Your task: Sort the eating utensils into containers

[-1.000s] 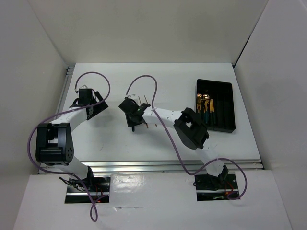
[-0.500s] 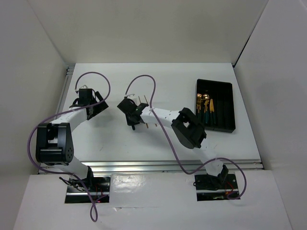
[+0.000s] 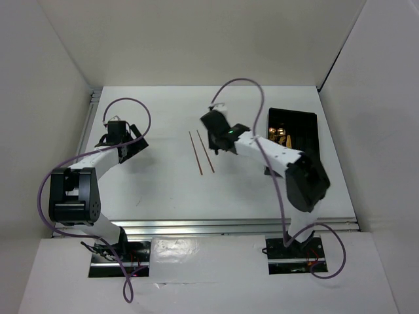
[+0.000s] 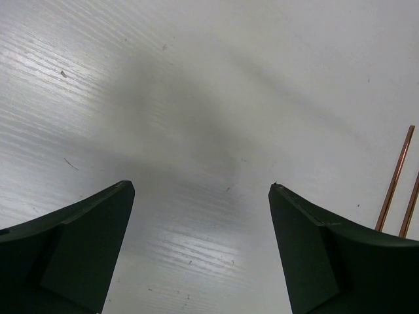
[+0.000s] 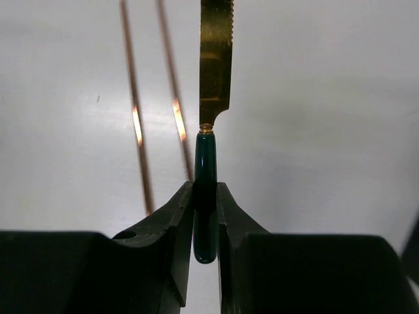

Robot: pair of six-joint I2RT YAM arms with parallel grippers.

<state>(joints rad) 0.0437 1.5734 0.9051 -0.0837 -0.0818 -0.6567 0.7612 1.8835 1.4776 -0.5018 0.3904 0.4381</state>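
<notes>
Now, R gripper [image 5: 205, 190] nips knife [image 5: 205, 150] handle, blade straight ahead, L gripper [image 4: 201, 188] gaping.

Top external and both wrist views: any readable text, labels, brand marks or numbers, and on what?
None readable. The knife, the chopsticks, the tray, the left gripper and the right gripper show no lettering, label or number in any view. The utensils in the tray are too small to check.
</notes>
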